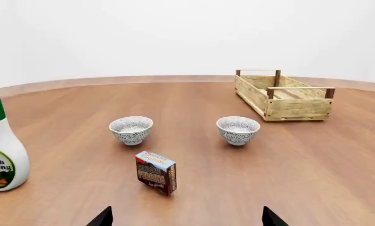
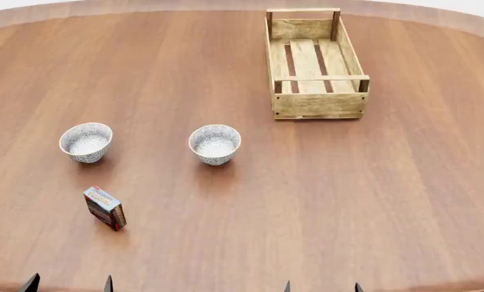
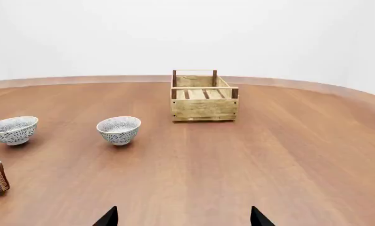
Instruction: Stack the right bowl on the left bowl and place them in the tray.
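small red-and-blue box [image 2: 105, 207] stands near the left patterned bowl [image 2: 86, 142]; both grippers' jaws apart, holding nothing.

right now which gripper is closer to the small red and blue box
Left. The left gripper sits at the near table edge, just in front of the box. The right gripper is also at the near edge, but well off to the box's right.

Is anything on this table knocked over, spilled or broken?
Nothing stands out. Both bowls sit upright and empty, the tray looks intact, and the small box and dressing bottle stand upright with no spill.
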Available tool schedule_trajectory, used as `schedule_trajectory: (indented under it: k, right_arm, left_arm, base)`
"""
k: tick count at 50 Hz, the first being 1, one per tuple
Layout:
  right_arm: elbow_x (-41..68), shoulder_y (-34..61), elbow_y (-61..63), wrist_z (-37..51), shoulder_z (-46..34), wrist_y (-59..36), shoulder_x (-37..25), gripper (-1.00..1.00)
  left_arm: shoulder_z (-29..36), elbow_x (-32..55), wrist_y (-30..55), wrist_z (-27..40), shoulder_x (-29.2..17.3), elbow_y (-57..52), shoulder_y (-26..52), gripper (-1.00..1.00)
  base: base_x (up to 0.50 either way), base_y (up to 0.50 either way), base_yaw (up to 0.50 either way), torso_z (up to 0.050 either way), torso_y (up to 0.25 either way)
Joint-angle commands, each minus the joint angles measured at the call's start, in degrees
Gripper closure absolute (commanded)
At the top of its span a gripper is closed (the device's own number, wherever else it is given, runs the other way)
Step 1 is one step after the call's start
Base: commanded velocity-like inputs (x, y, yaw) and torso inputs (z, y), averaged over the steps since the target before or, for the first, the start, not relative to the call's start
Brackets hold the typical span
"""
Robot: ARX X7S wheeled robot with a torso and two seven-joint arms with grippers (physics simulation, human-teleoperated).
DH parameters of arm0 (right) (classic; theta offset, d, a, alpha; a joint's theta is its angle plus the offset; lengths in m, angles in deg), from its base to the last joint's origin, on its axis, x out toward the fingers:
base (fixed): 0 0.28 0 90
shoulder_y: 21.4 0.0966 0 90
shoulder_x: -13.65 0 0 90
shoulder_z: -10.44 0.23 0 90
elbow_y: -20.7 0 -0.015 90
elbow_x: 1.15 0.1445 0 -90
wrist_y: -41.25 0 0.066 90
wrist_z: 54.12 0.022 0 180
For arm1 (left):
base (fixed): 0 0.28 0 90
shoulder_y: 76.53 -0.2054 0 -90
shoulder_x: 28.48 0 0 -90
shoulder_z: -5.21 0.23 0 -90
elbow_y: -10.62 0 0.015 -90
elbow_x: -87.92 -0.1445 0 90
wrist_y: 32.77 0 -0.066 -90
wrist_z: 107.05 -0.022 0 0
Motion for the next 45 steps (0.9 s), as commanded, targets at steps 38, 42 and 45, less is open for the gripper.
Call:
schedule_trajectory:
  k: [38, 42, 45]
  right_arm:
    - [1.2, -0.1, -1.1, 7.3, -7.1, 1.5, -4.8, -1.0]
    - [1.6, -0.2, -0.9, 7.2, -7.6, 1.4, -5.1, -1.0]
    - [2.1, -0.3, -0.5, 7.3, -7.7, 1.6, -5.3, -1.0]
  left_arm:
    - [5.9, 2.1, -3.1, 7.5, -4.8, 0.0, -0.7, -1.0]
    - [6.1, 2.4, -3.0, 7.8, -5.0, 0.0, -0.6, -1.0]
    - [6.4, 2.5, -3.0, 8.1, -5.2, 0.0, -0.6, -1.0]
  base:
    - [0.0, 0.2, 0.0, 0.0, 0.0]
    - [0.0, 0.0, 0.0, 0.0, 0.0]
    - [0.0, 0.0, 0.0, 0.0, 0.0]
